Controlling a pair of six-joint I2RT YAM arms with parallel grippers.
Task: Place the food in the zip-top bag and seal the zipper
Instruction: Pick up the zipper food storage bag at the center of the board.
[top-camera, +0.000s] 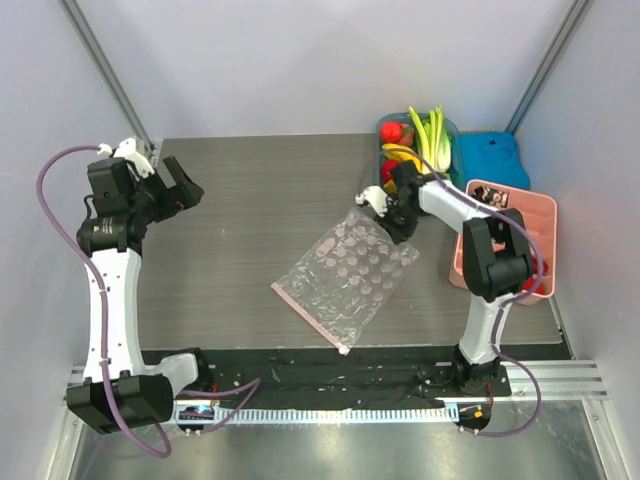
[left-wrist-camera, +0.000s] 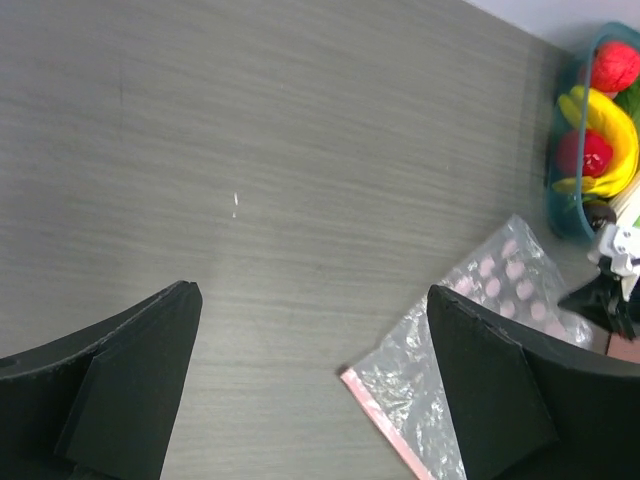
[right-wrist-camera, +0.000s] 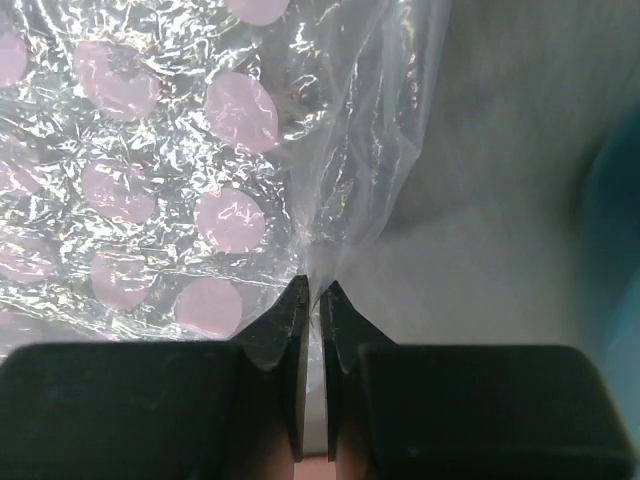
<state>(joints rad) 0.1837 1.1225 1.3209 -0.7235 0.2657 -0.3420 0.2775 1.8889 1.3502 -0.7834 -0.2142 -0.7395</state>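
The zip-top bag (top-camera: 345, 275) lies flat and crinkly in the middle of the table, and its pink zipper (top-camera: 308, 320) runs along the near-left edge. My right gripper (top-camera: 400, 225) is down at the bag's far corner. In the right wrist view its jaws are shut on a fold of the bag's clear plastic (right-wrist-camera: 350, 200), right gripper (right-wrist-camera: 315, 290). The food sits in a teal tub: a celery-like stalk (top-camera: 430, 132) and a red fruit (top-camera: 391, 132). My left gripper (left-wrist-camera: 312, 292) hangs open and empty at the far left, left gripper (top-camera: 172, 190), apart from the bag (left-wrist-camera: 470, 330) and its zipper (left-wrist-camera: 385, 420).
The teal tub (left-wrist-camera: 560, 200) at the back right also holds yellow bananas (left-wrist-camera: 610, 140) and red fruit (left-wrist-camera: 615, 65). A blue lid-like thing (top-camera: 490, 160) and a pink basket (top-camera: 520, 215) stand to the right of the right arm.
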